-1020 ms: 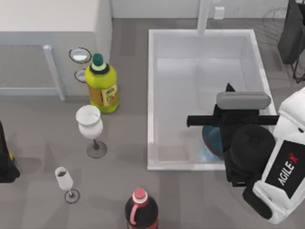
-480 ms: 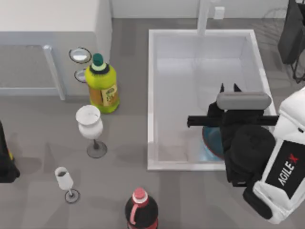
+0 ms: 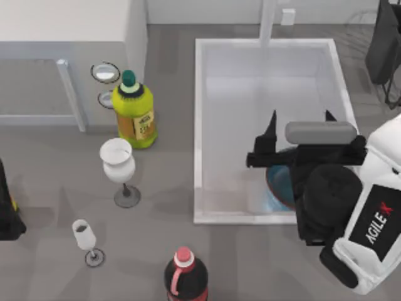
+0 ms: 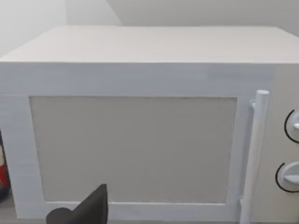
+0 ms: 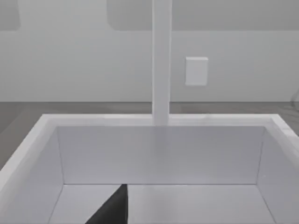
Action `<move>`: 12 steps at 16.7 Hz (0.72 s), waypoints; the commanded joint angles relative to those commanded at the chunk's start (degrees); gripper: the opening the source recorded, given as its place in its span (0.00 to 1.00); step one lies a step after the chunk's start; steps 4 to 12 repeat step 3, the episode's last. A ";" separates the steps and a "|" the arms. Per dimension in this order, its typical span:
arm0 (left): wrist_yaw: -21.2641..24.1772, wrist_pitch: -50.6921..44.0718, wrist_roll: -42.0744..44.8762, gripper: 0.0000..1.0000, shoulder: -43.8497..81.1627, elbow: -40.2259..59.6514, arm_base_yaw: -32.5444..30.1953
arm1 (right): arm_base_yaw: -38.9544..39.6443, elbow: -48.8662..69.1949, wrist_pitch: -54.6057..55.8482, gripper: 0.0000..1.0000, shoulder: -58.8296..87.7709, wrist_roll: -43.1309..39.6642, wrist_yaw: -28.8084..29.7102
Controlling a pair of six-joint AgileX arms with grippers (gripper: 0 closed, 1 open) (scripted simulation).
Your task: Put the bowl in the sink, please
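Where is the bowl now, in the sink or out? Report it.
In. The bowl lies inside the sink, at its near right corner, under the right claw, whose fingers are spread open.

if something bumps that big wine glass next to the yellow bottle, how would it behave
The large wine glass would probably tip easily: a wide cup sits high on a thin stem over a small round foot. Once down, it would likely roll in a curve. It looks thin-walled, so probably fragile. The yellow bottle stands close, so a fall that way might knock it.

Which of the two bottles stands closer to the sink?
The yellow-green bottle with the green cap, left of the sink by the microwave. The dark bottle with the pink cap stands at the top view's bottom edge, below the sink's corner.
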 joint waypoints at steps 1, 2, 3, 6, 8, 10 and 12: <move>0.00 0.00 0.00 1.00 0.00 0.00 0.00 | 0.00 0.00 0.00 1.00 0.00 0.00 0.00; 0.00 0.00 0.00 1.00 0.00 0.00 0.00 | 0.00 0.00 0.00 1.00 0.00 0.00 0.00; 0.00 0.00 0.00 1.00 0.00 0.00 0.00 | 0.00 0.00 0.00 1.00 0.00 0.00 0.00; 0.00 0.00 0.00 1.00 0.00 0.00 0.00 | 0.00 0.00 0.00 1.00 0.00 0.00 0.00; 0.00 0.00 0.00 1.00 0.00 0.00 0.00 | 0.00 0.00 0.00 1.00 0.00 0.00 0.00; 0.00 0.00 0.00 1.00 0.00 0.00 0.00 | 0.00 0.00 0.00 1.00 0.00 0.00 0.00; 0.00 0.00 0.00 1.00 0.00 0.00 0.00 | 0.00 0.00 0.00 1.00 0.00 0.00 0.00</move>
